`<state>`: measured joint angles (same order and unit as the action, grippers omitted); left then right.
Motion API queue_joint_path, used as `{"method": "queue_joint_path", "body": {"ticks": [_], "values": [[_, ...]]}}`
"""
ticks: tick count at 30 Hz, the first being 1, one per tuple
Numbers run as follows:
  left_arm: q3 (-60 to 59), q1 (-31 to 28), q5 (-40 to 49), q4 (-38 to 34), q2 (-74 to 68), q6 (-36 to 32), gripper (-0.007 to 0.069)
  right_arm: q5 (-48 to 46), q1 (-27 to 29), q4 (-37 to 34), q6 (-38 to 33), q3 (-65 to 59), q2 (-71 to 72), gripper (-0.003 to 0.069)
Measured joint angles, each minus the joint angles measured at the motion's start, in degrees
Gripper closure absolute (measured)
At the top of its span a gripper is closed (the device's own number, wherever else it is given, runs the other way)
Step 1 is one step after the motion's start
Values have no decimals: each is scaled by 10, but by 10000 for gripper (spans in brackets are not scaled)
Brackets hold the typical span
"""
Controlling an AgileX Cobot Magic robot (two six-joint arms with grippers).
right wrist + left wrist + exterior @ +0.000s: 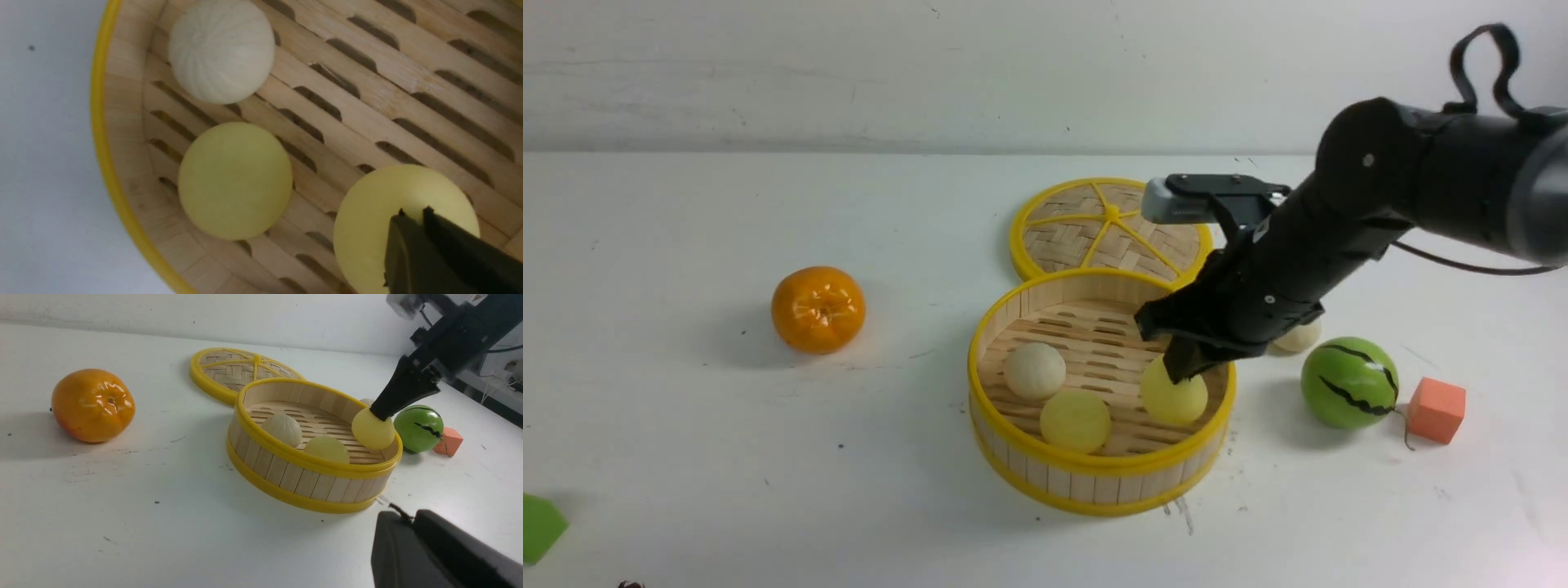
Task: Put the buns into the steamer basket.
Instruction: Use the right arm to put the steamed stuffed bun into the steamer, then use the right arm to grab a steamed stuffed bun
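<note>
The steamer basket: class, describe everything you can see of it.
The steamer basket is round and shallow, apparently bamboo, with a slatted floor, a wall of upright strips, and yellow rims at top and bottom. It sits upright and uncovered on the white table, in front of the woven lid. Two yellow buns and one off-white bun are inside it.

Front camera high, facing forward and down; right wrist close above the basket (1102, 487) both share.

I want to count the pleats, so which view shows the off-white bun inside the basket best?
Right wrist view: the off-white bun appears largest there, pleats distinct. Front and left wrist views show it smaller, its pleats faint.
</note>
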<state>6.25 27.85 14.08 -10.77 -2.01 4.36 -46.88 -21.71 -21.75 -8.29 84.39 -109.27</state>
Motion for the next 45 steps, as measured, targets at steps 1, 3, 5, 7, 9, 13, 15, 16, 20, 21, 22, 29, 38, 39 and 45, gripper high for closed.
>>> {"method": "queue_joint_path", "body": {"ticks": [1,3,5,7,9,13,15,16,20,21,22,29,38,39,45], "values": [[0,0,0,0,0,0,578,0,0,1,1,5,-11,615],[0,0,0,0,0,0,576,0,0,1,3,13,-25,580],[0,0,0,0,0,0,576,0,0,2,4,19,-34,499],[0,0,0,0,0,0,576,-6,0,7,4,26,-34,421],[0,0,0,0,0,0,575,-17,1,12,4,41,-32,347],[0,0,0,0,0,0,570,-53,21,54,12,89,1,170],[0,0,0,0,0,0,568,-49,40,96,41,106,13,158],[0,0,0,0,0,0,567,-46,50,114,54,109,14,161],[0,0,0,0,0,0,567,-27,92,157,97,113,-8,223],[0,0,0,0,0,0,564,-16,108,159,104,114,-28,260],[0,0,0,0,0,0,563,-12,116,158,107,117,-43,284],[0,0,0,0,0,0,553,-6,144,133,107,156,-110,354],[0,0,0,0,0,0,544,12,149,128,107,162,-133,360],[0,0,0,0,0,0,543,15,149,127,107,162,-137,361],[0,0,0,0,0,0,536,23,149,126,107,162,-154,391]]}}
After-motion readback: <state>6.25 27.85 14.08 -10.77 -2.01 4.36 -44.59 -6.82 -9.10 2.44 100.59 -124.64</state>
